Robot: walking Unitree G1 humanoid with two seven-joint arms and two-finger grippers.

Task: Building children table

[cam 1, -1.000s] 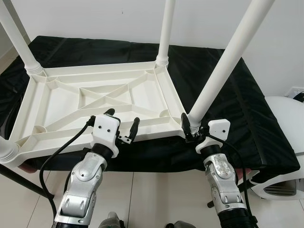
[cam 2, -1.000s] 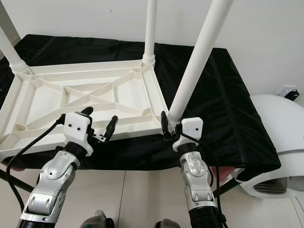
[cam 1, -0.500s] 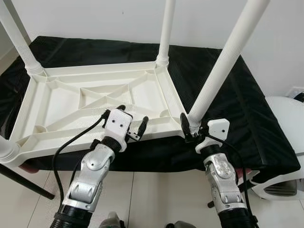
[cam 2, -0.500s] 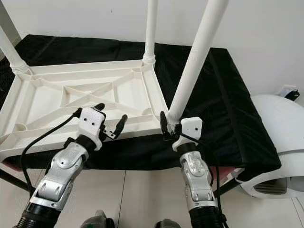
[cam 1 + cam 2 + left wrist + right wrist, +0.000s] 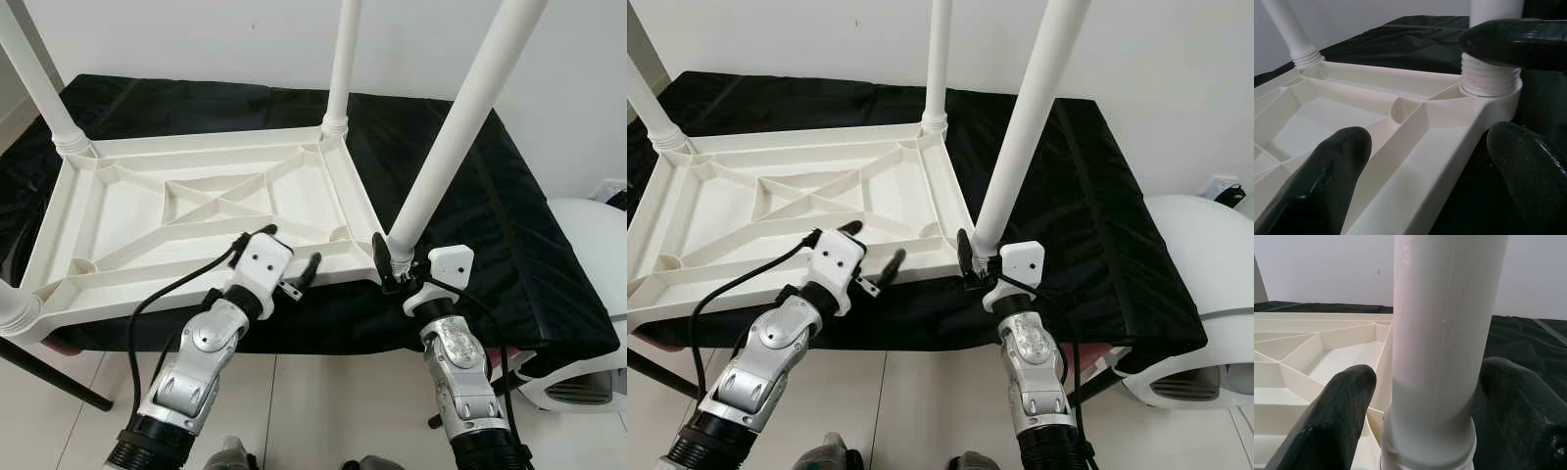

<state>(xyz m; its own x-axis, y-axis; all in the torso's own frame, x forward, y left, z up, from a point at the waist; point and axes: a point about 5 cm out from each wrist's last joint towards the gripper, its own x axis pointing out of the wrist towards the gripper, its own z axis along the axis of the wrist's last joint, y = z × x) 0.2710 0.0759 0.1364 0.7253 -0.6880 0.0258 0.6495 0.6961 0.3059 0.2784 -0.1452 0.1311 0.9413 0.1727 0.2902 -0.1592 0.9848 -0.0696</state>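
Right end effector point(image 5: 392, 262) is open around the base of the near-right leg point(image 5: 453, 132) of the upturned white children's table point(image 5: 127, 211), which lies on the black-covered worktop point(image 5: 490, 211). Left end effector point(image 5: 287, 252), fingers spread wide, straddles the table's near rim.

Upturned white table point(image 5: 803, 201) on black cloth point(image 5: 1097, 196), right hand point(image 5: 978, 262) around near leg point(image 5: 1024, 127)

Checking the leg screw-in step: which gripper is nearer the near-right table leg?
Right. The right gripper sits at the base of the near-right leg, one finger on each side. The left gripper is open, off to the left over the tabletop's near edge.
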